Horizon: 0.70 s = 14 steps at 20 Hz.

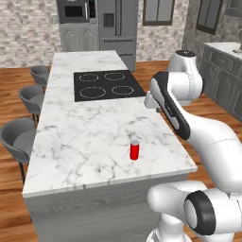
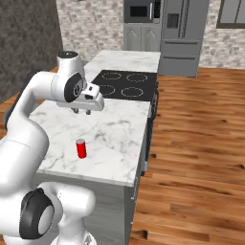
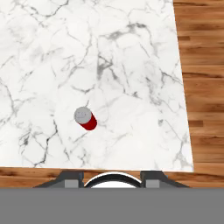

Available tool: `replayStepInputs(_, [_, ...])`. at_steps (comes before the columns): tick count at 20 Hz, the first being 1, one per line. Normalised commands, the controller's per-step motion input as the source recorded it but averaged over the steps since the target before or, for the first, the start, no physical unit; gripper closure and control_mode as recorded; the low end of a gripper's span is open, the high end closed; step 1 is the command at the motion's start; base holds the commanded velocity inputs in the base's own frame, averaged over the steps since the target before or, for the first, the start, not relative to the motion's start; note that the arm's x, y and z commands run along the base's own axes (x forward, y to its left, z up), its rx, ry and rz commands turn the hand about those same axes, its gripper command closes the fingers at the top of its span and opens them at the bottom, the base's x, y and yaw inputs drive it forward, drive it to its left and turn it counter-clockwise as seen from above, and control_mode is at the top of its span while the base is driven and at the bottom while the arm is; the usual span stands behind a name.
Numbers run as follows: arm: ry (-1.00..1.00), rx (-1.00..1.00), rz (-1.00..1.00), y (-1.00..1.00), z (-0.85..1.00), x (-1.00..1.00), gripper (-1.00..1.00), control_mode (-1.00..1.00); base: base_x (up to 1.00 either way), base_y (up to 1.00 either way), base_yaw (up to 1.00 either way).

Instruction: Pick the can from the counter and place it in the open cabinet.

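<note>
The small red can [image 1: 134,150] [image 2: 81,149] stands upright on the white marble counter [image 1: 80,137] [image 2: 119,129], close to its near edge. My gripper [image 2: 82,113] hovers well above the counter, nearer to me than the can and to its right, pointing down. In the hand view the can [image 3: 85,118] lies left of centre on the counter [image 3: 131,65], its silver top towards me. The gripper [image 3: 112,177] is open, its two tips wide apart with nothing between them. The open cabinet is out of view.
A black four-ring cooktop [image 1: 108,85] is set into the counter beyond the can. Grey stools [image 1: 19,139] line its left side. A steel fridge [image 1: 118,26] and a microwave unit [image 1: 75,12] stand at the back. Wooden floor [image 2: 191,143] runs along the right.
</note>
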Motion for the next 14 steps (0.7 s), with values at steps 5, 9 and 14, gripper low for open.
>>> replayStepInputs(5, [0.0,0.01,0.03,0.0,0.0,-0.04,-1.0,-1.0,0.0,0.0,0.0])
replayStepInputs(9, [0.0,0.0,0.08,0.0,0.0,-0.14,-1.0,-1.0,0.0,0.0,0.0])
replayStepInputs(14, [-0.05,0.02,0.13,-0.03,0.0,-0.28,-1.0,-1.0,0.0,0.0,0.0])
